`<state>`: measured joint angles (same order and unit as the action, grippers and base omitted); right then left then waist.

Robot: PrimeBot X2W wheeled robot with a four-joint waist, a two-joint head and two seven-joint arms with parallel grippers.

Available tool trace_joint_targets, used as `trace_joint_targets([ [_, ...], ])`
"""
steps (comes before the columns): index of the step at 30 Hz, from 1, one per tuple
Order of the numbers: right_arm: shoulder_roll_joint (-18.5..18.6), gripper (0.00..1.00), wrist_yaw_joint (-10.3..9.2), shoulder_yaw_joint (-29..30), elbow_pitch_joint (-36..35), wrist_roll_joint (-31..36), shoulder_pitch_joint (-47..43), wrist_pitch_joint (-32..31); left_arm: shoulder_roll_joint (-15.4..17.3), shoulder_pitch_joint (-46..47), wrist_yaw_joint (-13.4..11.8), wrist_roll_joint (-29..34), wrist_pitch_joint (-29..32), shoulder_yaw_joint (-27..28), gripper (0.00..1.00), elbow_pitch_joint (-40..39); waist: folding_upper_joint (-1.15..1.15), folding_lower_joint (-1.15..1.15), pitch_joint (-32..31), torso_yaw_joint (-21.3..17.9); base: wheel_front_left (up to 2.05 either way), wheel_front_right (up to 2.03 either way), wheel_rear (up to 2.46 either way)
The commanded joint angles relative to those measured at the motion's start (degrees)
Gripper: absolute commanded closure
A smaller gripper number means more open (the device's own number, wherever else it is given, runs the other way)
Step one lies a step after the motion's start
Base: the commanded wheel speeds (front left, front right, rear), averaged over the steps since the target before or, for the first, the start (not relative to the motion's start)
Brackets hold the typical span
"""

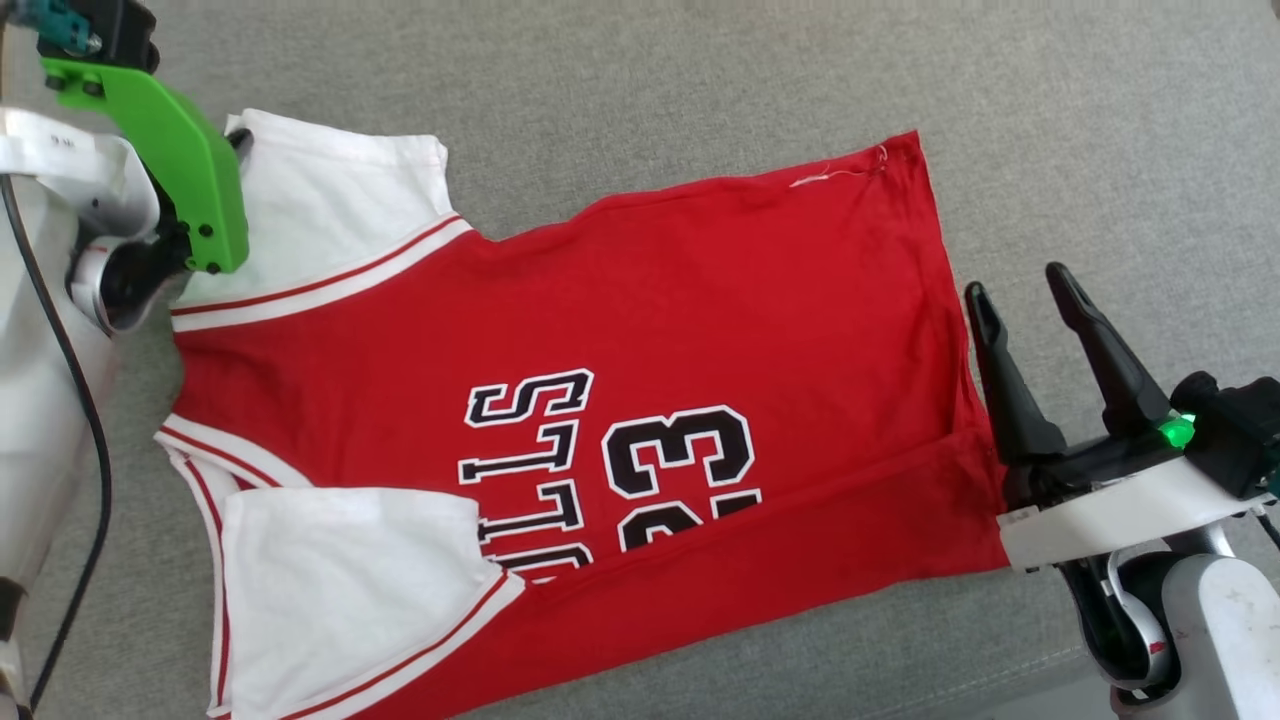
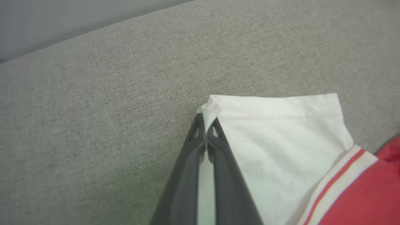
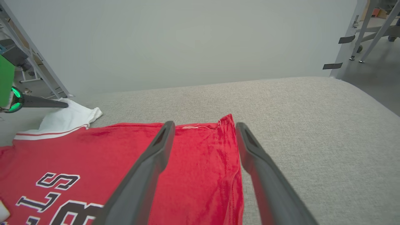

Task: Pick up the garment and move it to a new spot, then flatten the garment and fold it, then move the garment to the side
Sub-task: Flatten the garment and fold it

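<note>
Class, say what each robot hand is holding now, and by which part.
The left hand is shut on the garment, pinching a hem corner of its white sleeve. The right hand is open, holding nothing.

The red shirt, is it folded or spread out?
Partly folded. The garment lies flat on the grey cushion, but its near long edge is turned over the lettering; the far sleeve is spread.

Bare grey cushion (image 1: 700, 80) lies open beyond the garment (image 1: 760, 300) and past its hem, while its spread cloth covers the middle
</note>
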<state>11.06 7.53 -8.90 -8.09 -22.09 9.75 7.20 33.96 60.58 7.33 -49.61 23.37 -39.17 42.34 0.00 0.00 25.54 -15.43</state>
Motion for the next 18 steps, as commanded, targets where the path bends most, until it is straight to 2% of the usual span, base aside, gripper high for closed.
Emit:
trace_joint_targets([
  [1, 0.51, 0.0, -0.04, 0.22, 0.01, 0.27, -0.28, -0.89, -0.23, -1.52, 0.15, -0.83, -1.5, 0.04, 1.0, -0.42, 0.0, 0.0, -2.57, 1.86, 0.0, 0.0, 0.0],
  [10, 4.56, 0.0, -0.04, 2.88, -0.43, 0.8, -0.93, -10.51, 0.94, -7.21, -0.63, -0.53, -6.78, -1.1, 1.0, -8.58, 0.0, 0.0, -7.02, 6.01, 0.0, 0.0, 0.0],
  [18, 10.02, 0.0, -0.04, 5.18, -0.99, 0.0, 0.91, -24.03, 3.61, -13.8, -7.04, -1.89, -6.26, 0.11, 1.0, -25.05, 0.0, 0.0, -7.06, 9.68, 0.0, 0.0, 0.0],
])
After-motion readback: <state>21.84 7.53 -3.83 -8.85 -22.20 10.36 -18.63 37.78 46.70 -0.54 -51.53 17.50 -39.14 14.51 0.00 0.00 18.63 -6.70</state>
